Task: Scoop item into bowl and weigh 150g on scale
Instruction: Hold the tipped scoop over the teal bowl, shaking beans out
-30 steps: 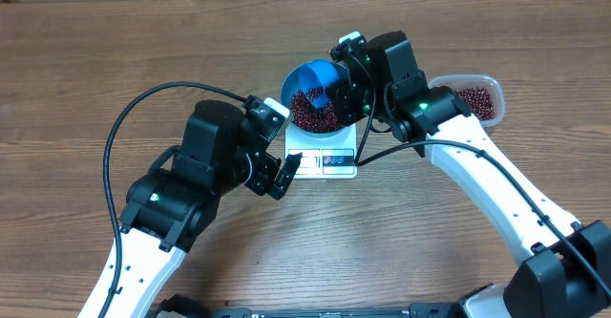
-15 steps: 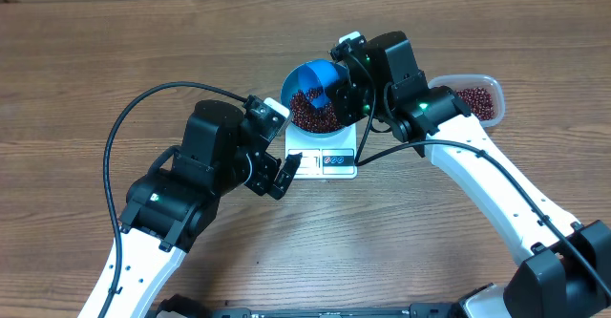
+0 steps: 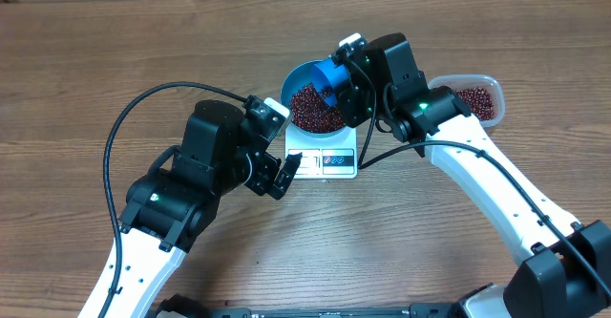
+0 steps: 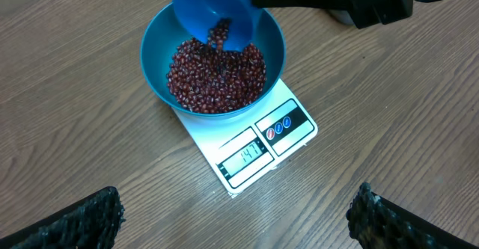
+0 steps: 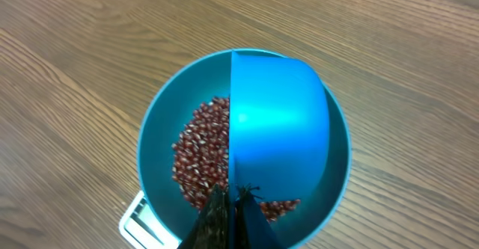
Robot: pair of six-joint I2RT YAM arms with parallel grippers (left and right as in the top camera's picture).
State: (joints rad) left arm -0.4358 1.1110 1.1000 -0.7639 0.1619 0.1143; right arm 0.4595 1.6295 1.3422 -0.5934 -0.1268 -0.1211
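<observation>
At centre of the overhead frame, over the bowl:

- Right gripper point(image 5: 229, 204): clamped tight on the handle of the blue scoop point(image 5: 277, 122).
- Scoop: long axis runs from the fingers at the bottom edge of the wrist view up towards the top of the frame. Its mouth is tipped down inside the bowl's rim.
- Beans point(image 5: 198, 152): heaped in the bowl, with a few sliding from the scoop's lip in the left wrist view.
- Bowl point(image 5: 153, 155): directly beneath the right gripper, seated on the scale point(image 4: 209, 133).
- Scale: display lit. The reading looks a little short of target, but the digits are small.
- Left gripper point(image 3: 285, 173): jaws wide and empty, just beside the scale's lower-left corner.
- Clear tub point(image 3: 492, 87): upper right, holding spare beans.

Judgement: the right arm is the nearer one, so any top-up is a matter of tilting the scoop further.
</observation>
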